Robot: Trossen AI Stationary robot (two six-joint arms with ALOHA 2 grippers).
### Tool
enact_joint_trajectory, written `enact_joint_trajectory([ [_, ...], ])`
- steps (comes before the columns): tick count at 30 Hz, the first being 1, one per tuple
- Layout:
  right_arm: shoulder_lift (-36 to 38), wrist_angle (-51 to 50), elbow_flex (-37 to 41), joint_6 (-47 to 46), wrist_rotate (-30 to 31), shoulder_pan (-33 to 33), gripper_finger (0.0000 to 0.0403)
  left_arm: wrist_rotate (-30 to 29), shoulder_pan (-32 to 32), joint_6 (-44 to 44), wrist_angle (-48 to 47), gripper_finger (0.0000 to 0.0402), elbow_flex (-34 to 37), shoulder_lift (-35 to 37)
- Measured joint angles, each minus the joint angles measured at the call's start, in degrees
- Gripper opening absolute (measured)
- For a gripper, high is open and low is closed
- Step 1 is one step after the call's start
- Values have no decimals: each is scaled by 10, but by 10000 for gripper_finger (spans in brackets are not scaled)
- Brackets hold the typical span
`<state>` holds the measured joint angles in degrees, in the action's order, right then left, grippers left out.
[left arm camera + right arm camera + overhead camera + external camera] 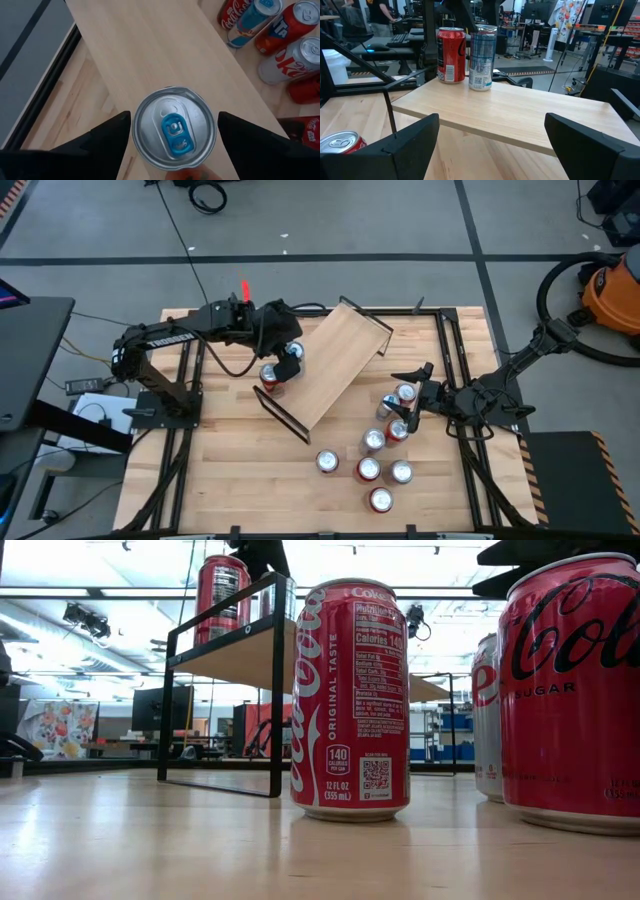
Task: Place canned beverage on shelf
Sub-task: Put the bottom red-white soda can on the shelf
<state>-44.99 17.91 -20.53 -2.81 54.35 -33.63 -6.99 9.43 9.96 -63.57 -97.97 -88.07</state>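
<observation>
Over the near-left end of the shelf [325, 370], the left gripper [172, 131] hangs at a slant around the top of a silver can with a blue tab [173, 131]. Its fingers stand apart on either side of the can, with a sliver of gap visible on each side, so the can looks released, standing upright on the plank beside a red can [451, 55]. From here the can stands at a slant to the tool, its long axis vertical, so a clean retreat is back along the tool's slant. The right gripper [408, 402] waits with fingers spread near the cluster of cans [372, 460] on the table [230, 480], nearer to them than the left.
</observation>
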Motion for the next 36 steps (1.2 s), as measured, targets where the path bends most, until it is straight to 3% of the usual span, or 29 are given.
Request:
enact_joint_trajectory([
  [7, 0, 0, 0, 0, 0, 0, 373, -25, 0, -30, -2, 311, -6, 0],
  [19, 0, 0, 0, 0, 0, 0, 373, -11, -10, -22, 7, 311, -96, 0],
  [23, 0, 0, 0, 3, 5, 0, 373, -9, -66, -16, 51, 311, -103, 0],
  [29, 0, 0, 0, 7, 15, 0, 373, -68, -166, -3, 59, 298, -102, -32],
  [36, 0, -2, 0, 9, 15, 0, 373, -69, -262, 42, 58, 279, -101, -88],
])
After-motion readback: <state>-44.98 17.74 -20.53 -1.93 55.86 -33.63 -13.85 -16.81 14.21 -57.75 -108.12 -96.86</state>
